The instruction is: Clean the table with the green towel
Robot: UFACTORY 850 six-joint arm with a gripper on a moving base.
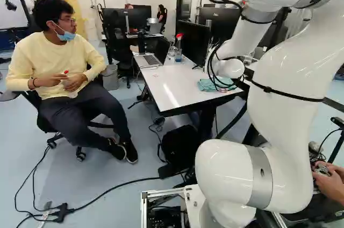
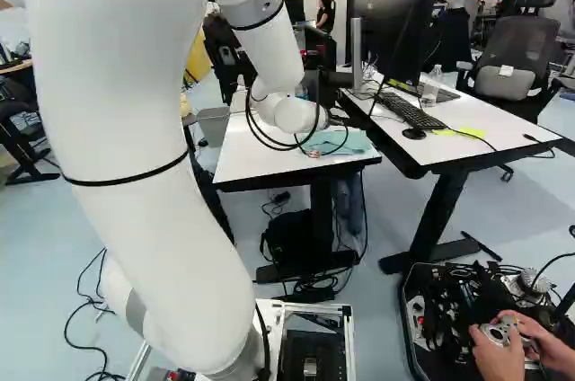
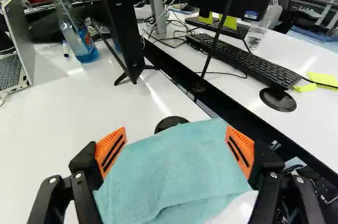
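My gripper (image 3: 176,131) open wide, folded grn towel (image 3: 174,174) under & betw fingers, on white tbl (image 3: 47,134), spray btl (image 3: 79,39) & monitor (image 3: 124,23) ahead, kybd (image 3: 243,60) on next tbl (image 3: 309,113).

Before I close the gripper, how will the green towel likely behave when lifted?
The green towel looks floppy: it lies in soft folds, so it will probably droop around the gripper. Its cloth seems thin, so likely light for its spread. Lying flat on the table, it shouldn't roll.

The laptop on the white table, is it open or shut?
Open. The laptop has its screen standing up, and you can see its keys.
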